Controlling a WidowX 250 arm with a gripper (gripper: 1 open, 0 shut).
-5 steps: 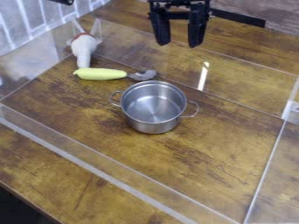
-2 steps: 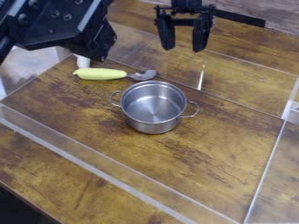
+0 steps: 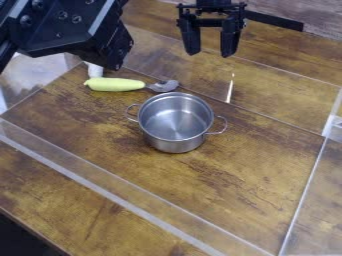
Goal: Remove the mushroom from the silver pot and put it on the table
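Note:
The silver pot (image 3: 177, 122) stands upright near the middle of the table (image 3: 254, 170), and its shiny inside looks empty. The mushroom does not show in the pot. A small pale piece (image 3: 96, 70) peeks out under a bulky black machine part at the upper left; I cannot tell what it is. My gripper (image 3: 210, 52) hangs at the top of the view, behind and a little right of the pot and well apart from it. It points down, with its two black fingers (image 3: 191, 40) open and nothing between them.
A yellow corn-like piece (image 3: 115, 85) lies left of the pot, with a small grey item (image 3: 163, 86) beside it. The black machine part (image 3: 67, 35) fills the upper left corner. Clear acrylic panels (image 3: 305, 205) edge the table at the front, left and right.
The bulky black part has come into the upper left corner and now covers most of the pale object that lay there. The gripper stays open and has hardly moved.

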